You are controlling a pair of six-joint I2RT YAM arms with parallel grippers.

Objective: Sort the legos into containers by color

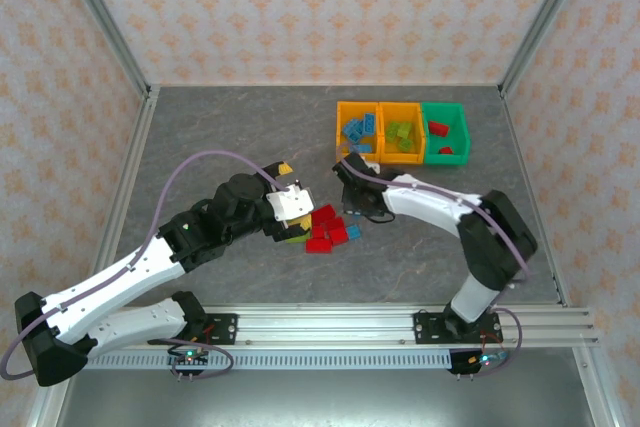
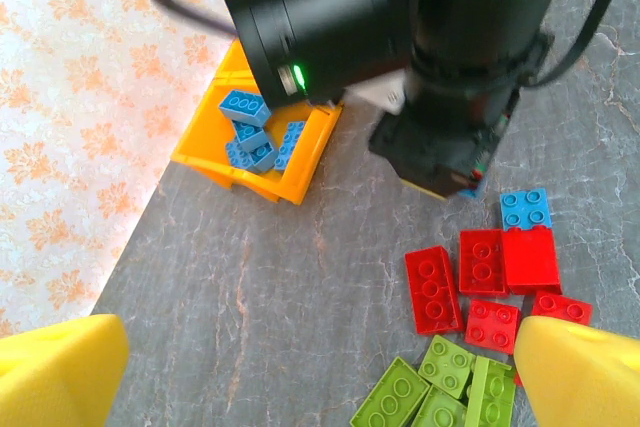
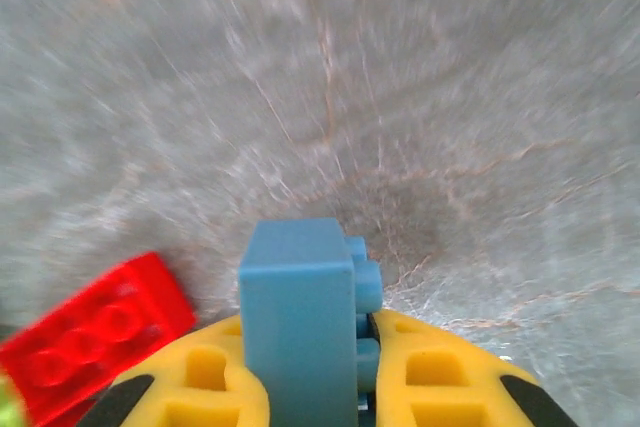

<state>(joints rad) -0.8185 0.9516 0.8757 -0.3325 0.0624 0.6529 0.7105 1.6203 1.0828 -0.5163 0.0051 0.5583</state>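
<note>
Near the table's middle: we see the loose legos [image 1: 325, 232] in a small pile, red, lime green and a little blue, lying between the two grippers.
Right gripper [image 3: 318, 387]: its yellow fingers [image 3: 440, 377] press on a blue brick [image 3: 300, 307] from both sides and pinch it. The brick stands on end, with its studs facing right in the wrist view.
Beside that brick: a red brick [image 3: 95, 342] lies flat on the grey table [image 3: 400, 97], low on the left of the right wrist view.
Left gripper [image 2: 315, 377]: spread wide, with nothing between its yellow fingertips [image 2: 55, 372]; it hangs over the pile.
Under the left gripper: we find lime green bricks [image 2: 440, 392] nearest and red bricks [image 2: 480, 267] just beyond, packed edge to edge. One loose blue brick [image 2: 525, 209] lies at the far side, near the right arm's black wrist [image 2: 440, 137].
Containers [image 1: 400, 160]: three joined in a row at the table's far side, just right of the middle, well apart from the pile.
Left orange bin [image 1: 341, 127]: blue bricks inside.
Middle orange bin [image 1: 402, 107]: lime green bricks inside.
Green bin [image 1: 465, 132]: red bricks inside.
</note>
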